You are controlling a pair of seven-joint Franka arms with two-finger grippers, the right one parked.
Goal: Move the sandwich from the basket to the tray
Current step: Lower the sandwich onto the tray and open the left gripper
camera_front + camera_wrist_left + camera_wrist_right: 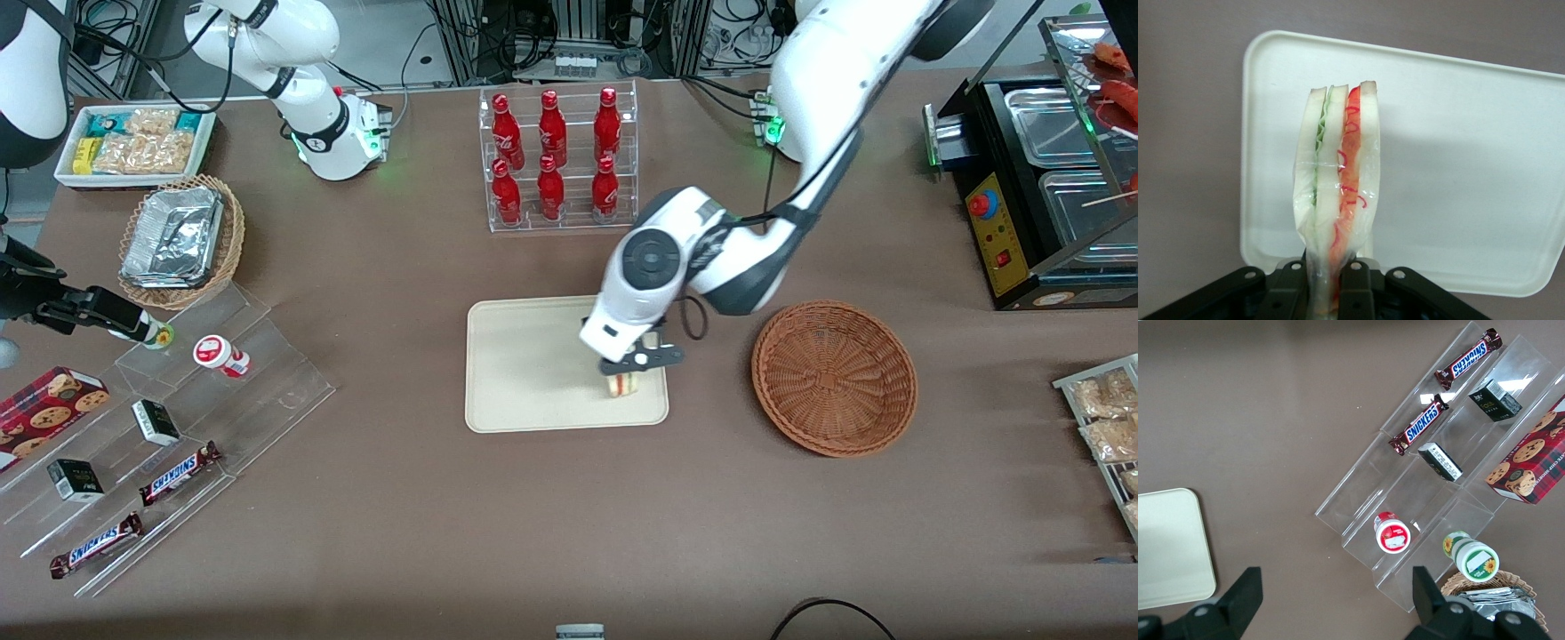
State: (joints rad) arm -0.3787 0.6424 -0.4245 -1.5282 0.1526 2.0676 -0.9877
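Left wrist view: sandwich point(1337, 180) was pinched at one end btwn the jaws, long axis running straight out from the gripper point(1328, 283) over the tray point(1471, 167). Front view showed the gripper point(633, 363) above the tray's point(524, 364) edge nearest the basket point(834, 378), sandwich point(623, 384) hanging below it; whether it touched the tray, couldn't tell. Basket sat bare on the surface point(569, 516) w/ nothing in it. Bottle rack point(558, 158) stood farther from the camera, well apart. Nothing blocked a straight drop, I'd judge.

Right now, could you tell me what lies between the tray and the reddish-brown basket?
Only bare brown tablecloth lies between the tray and the basket in the front view. The gripper holds the sandwich over the tray's edge nearest the basket.
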